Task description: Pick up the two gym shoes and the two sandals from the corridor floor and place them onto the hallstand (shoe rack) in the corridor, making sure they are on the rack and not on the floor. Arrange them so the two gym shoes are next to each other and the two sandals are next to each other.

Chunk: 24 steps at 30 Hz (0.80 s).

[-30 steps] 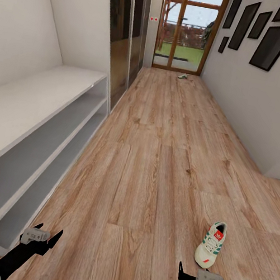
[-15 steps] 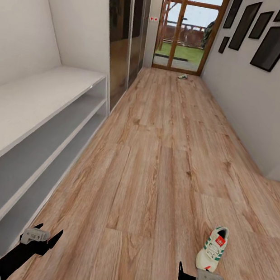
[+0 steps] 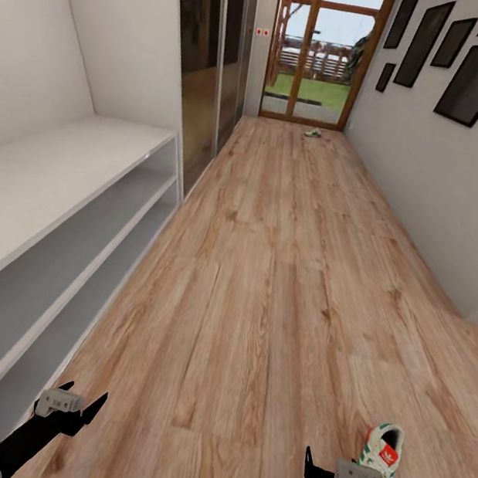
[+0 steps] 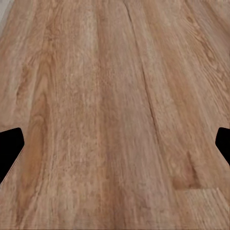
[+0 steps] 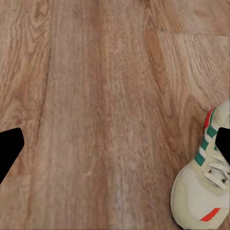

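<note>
One gym shoe (image 3: 381,466), white with green stripes and a red tongue label, lies on the corridor floor (image 3: 264,275) at the near right, just right of my right gripper (image 3: 333,463). In the right wrist view that gym shoe (image 5: 203,189) sits beside one fingertip (image 5: 225,143), outside the open jaws of the right gripper (image 5: 115,146). My left gripper (image 3: 84,394) hangs open over bare planks (image 4: 115,96). The hallstand (image 3: 53,183) runs along the left wall, its top and tiers bare. A small pale shoe-like thing (image 3: 312,133) lies far off by the glass door. The sandals are out of view.
Dark sliding wardrobe doors (image 3: 211,62) follow the hallstand on the left. The right wall (image 3: 436,187) carries black picture frames and steps back at the near right. A wood-framed glass door (image 3: 323,50) closes the corridor's far end.
The whole view has shifted forward. The near gym shoe now sits lower and further right in the picture, beside the right gripper. Both grippers keep their pose and stay open.
</note>
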{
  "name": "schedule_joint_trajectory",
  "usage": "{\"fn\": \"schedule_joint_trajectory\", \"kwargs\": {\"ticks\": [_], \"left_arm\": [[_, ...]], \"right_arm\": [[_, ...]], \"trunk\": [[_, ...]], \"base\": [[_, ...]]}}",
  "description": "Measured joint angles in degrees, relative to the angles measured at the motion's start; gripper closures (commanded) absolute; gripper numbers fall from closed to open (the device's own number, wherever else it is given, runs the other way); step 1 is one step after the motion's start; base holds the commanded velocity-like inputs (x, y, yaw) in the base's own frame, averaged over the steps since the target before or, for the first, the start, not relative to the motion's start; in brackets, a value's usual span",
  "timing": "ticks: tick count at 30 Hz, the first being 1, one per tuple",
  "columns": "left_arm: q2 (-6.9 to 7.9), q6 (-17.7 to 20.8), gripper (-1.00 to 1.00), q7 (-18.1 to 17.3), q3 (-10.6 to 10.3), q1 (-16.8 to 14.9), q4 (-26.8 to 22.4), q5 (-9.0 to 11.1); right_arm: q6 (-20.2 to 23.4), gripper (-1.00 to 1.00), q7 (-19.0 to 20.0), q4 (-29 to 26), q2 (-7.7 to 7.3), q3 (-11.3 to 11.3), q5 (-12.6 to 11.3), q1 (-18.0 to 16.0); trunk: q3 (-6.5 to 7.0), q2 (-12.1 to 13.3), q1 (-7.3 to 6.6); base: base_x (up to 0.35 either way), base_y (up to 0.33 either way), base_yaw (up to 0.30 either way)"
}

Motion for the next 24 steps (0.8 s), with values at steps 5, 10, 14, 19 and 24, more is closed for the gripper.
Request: {"fn": "schedule_joint_trajectory", "kwargs": {"ticks": [5,10,14,19,24], "left_arm": [[0.00,0.0,-1.00,0.0,0.0,0.0,0.0,0.0],[0.00,0.0,-1.00,0.0,0.0,0.0,0.0,0.0],[0.00,0.0,-1.00,0.0,0.0,0.0,0.0,0.0],[0.00,0.0,-1.00,-0.1,0.0,0.0,0.0,0.1],[0.00,0.0,-1.00,-0.1,0.0,0.0,0.0,0.1]], "right_arm": [[0.0,-1.00,0.0,0.0,0.00,0.0,0.0,0.0],[0.0,-1.00,0.0,0.0,0.00,0.0,0.0,0.0],[0.0,-1.00,0.0,0.0,0.00,0.0,0.0,0.0],[0.0,-1.00,0.0,0.0,0.00,0.0,0.0,0.0],[0.0,-1.00,0.0,0.0,0.00,0.0,0.0,0.0]], "trunk": [[0.00,0.0,0.00],[0.00,0.0,0.00],[0.00,0.0,0.00],[0.00,0.0,0.00],[0.00,0.0,0.00]], "base": [[0.325,0.000,0.000],[0.327,0.000,0.000],[0.328,0.000,0.000],[0.328,0.000,0.000],[0.328,0.000,0.000]]}}
